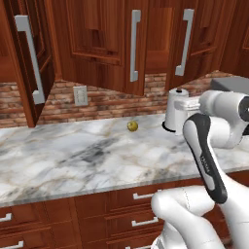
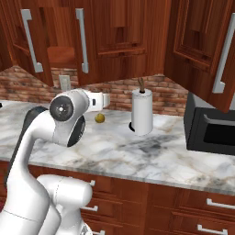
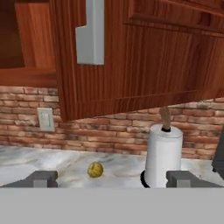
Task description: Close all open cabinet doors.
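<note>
Several reddish-brown cabinet doors hang above the counter, swung out from the wall. In the left base view one cabinet door (image 1: 99, 44) carries a silver bar handle (image 1: 134, 46), a second (image 1: 206, 29) stands ajar to its right, and a third (image 1: 22, 73) juts out at far left. In the hand view an open door (image 3: 144, 57) with its handle (image 3: 90, 33) hangs close above and ahead, with the dark cabinet interior (image 3: 26, 43) to its left. My gripper (image 3: 112, 178) is open, its fingertips (image 3: 41, 178) wide apart, empty, below the door's lower edge. Another open door (image 2: 211, 41) is at right.
On the marble counter (image 1: 73, 155) stand a white paper towel roll (image 3: 162, 155) and a small yellow-green fruit (image 3: 95, 169). A black microwave (image 2: 211, 131) sits at the right. A wall outlet (image 3: 45, 119) is set in the brick backsplash. Drawers (image 1: 141, 214) run below the counter.
</note>
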